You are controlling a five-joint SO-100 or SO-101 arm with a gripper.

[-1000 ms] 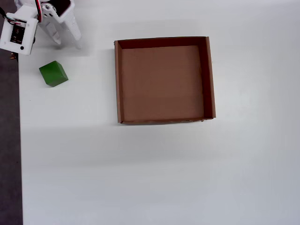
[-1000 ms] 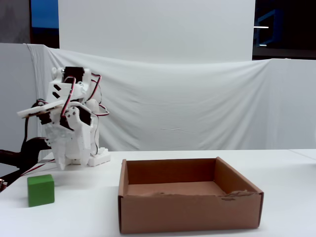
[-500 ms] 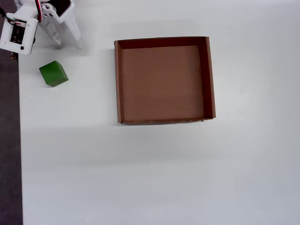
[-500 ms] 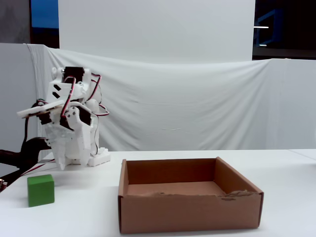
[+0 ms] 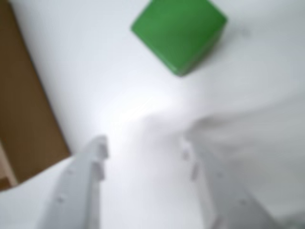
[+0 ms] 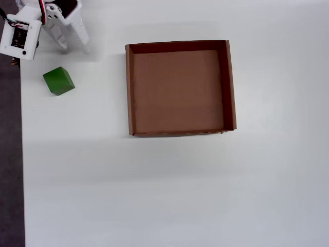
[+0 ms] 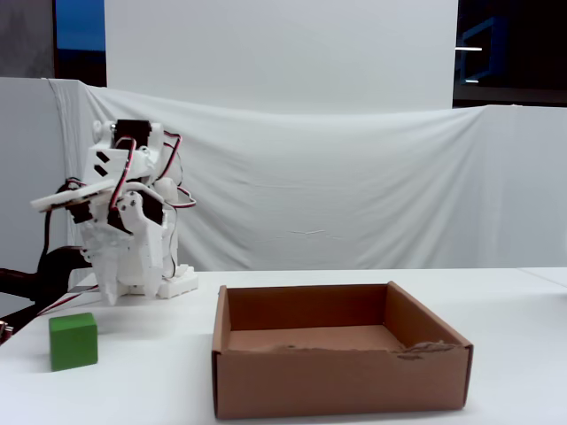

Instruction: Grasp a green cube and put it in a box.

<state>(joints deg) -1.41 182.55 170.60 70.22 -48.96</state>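
Observation:
The green cube (image 6: pixel 58 81) sits on the white table near its left edge in the overhead view, well left of the box (image 6: pixel 129 87). My gripper (image 6: pixel 74 47) hovers just beyond the cube, open and empty, fingers pointing down. In the wrist view the cube (image 5: pixel 178 33) lies ahead of my gripper (image 5: pixel 143 145), clear of the two white fingers, and the box wall (image 5: pixel 24 119) shows at the left. In the fixed view the cube (image 7: pixel 73 341) stands below and left of my gripper (image 7: pixel 108 297), which is above the table. The brown cardboard box (image 7: pixel 341 381) is empty.
The arm's white base (image 7: pixel 173 285) stands at the table's back left. A dark strip (image 6: pixel 9 154) beyond the table's left edge runs down the overhead view. A white cloth backdrop (image 7: pixel 354 195) hangs behind the table.

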